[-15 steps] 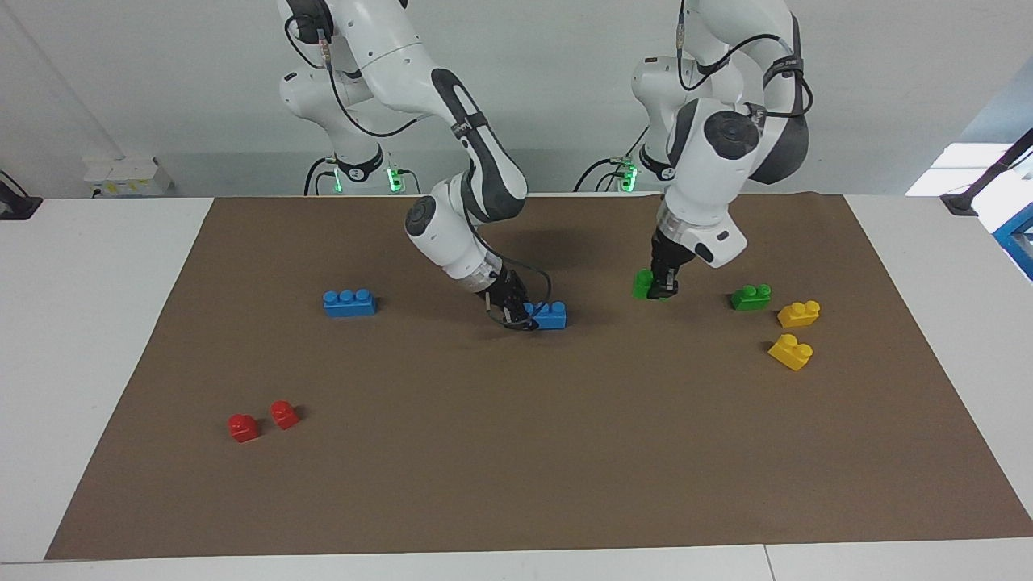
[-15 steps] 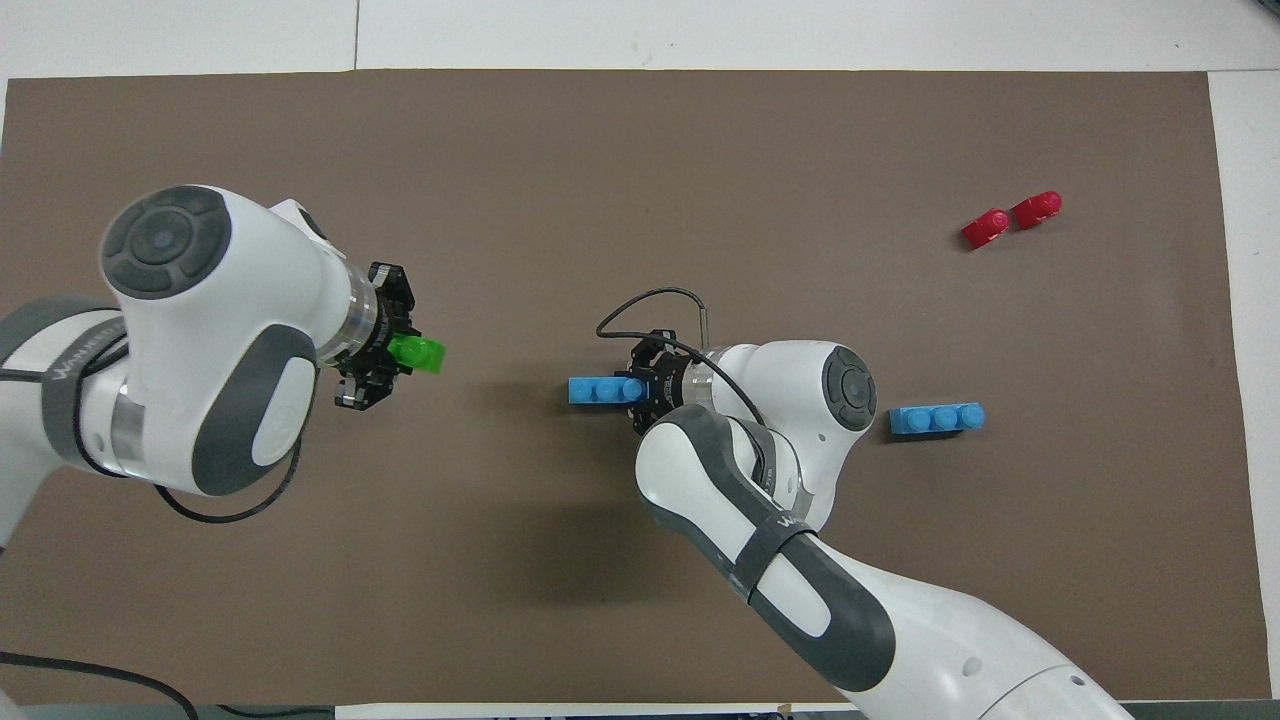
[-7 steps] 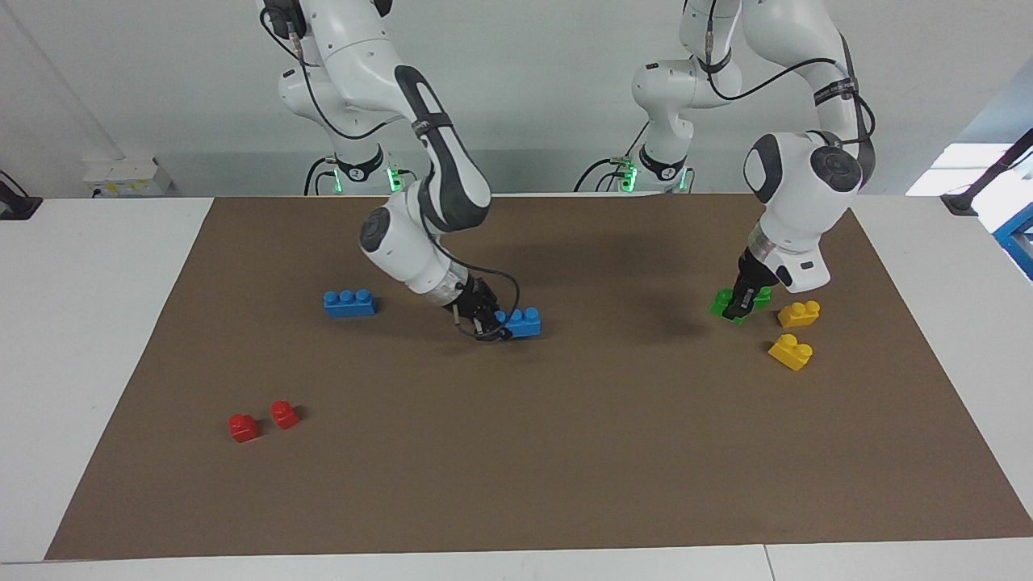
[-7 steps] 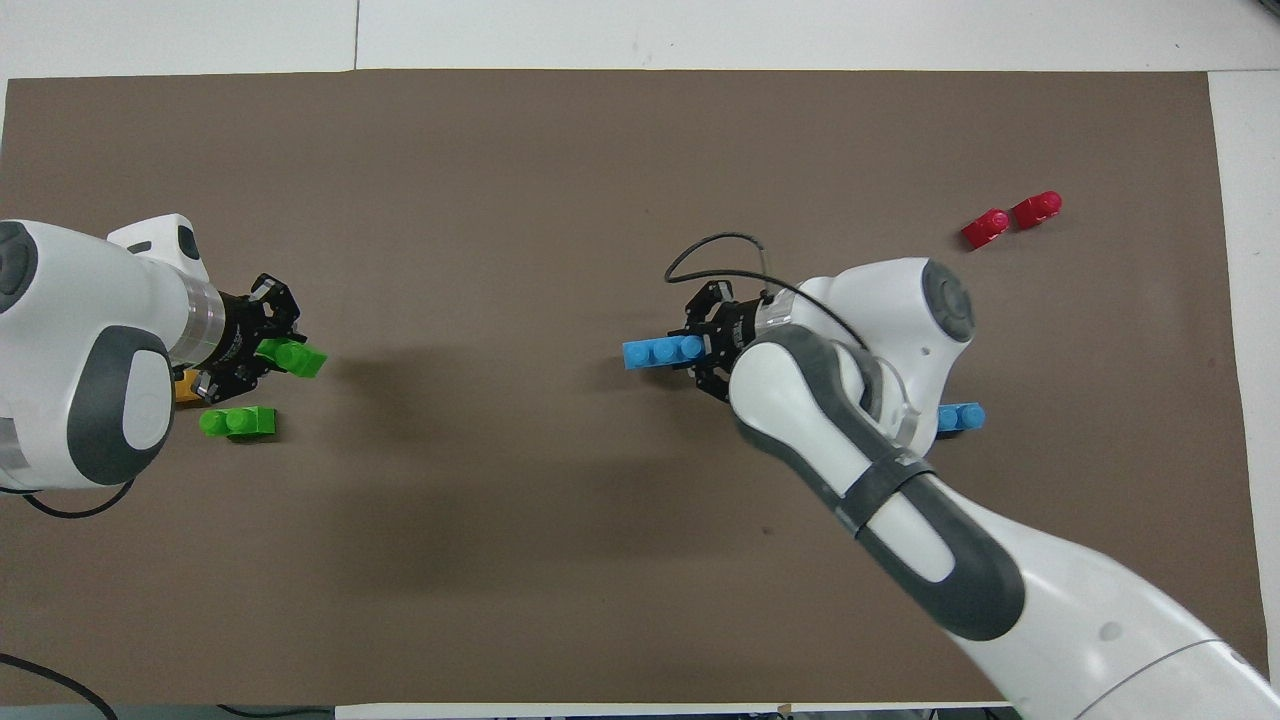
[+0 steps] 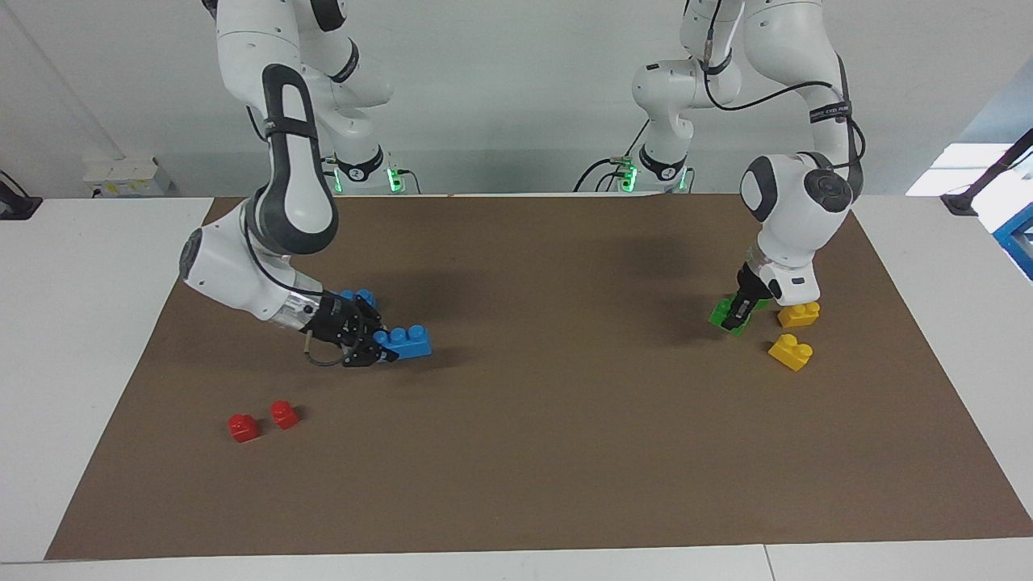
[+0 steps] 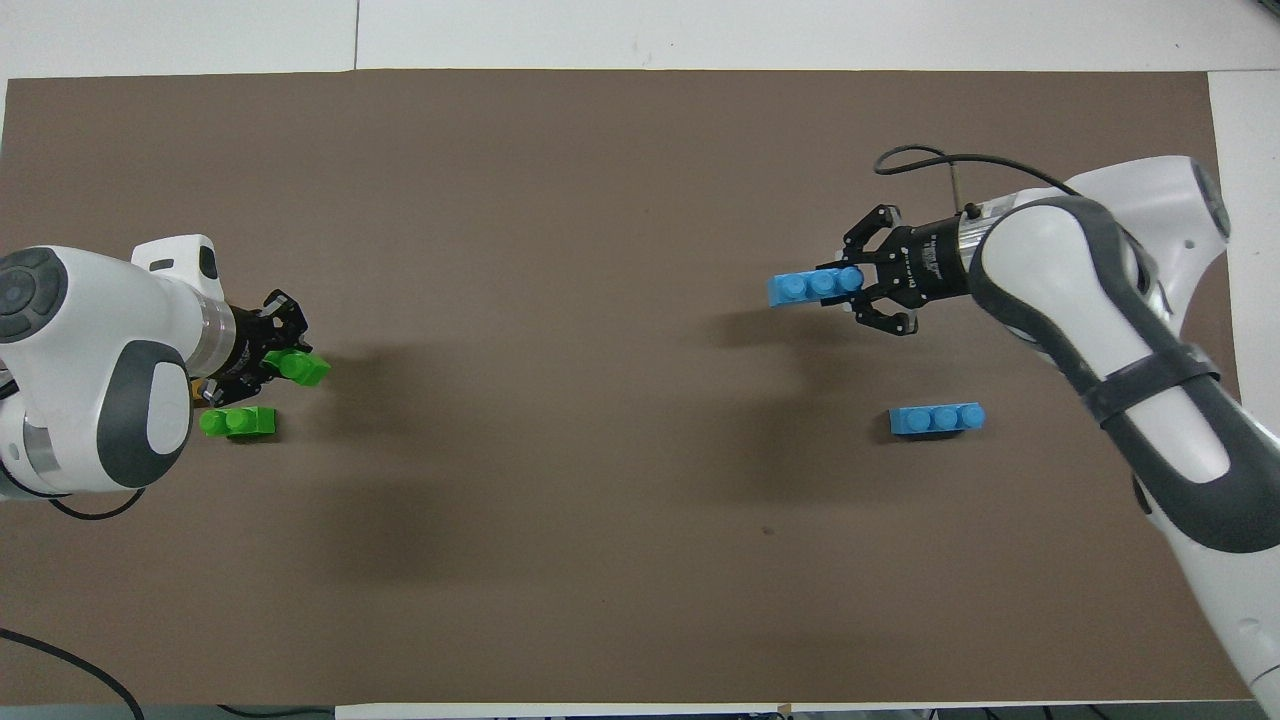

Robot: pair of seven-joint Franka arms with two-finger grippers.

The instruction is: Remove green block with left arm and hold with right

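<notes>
My left gripper [image 5: 736,311] is shut on a green block [image 5: 721,313] and holds it low at the mat, beside a yellow brick [image 5: 799,313]; I cannot tell whether it rests on the mat. In the overhead view this green block [image 6: 300,369] sticks out of the left gripper [image 6: 268,358]. A second green block [image 6: 238,422] lies on the mat just nearer to the robots. My right gripper [image 5: 373,344] is shut on a blue three-stud brick [image 5: 406,342] well above the mat, which also shows in the overhead view [image 6: 812,287].
A second blue brick [image 6: 937,418] lies on the mat near the right gripper. Another yellow brick [image 5: 791,352] lies farther from the robots than the first. Two red blocks [image 5: 242,427] [image 5: 284,414] lie toward the right arm's end. A brown mat [image 5: 516,452] covers the table.
The left gripper carried the green block toward the left arm's end and lowered it beside the yellow bricks. The right gripper carried the blue brick toward the right arm's end.
</notes>
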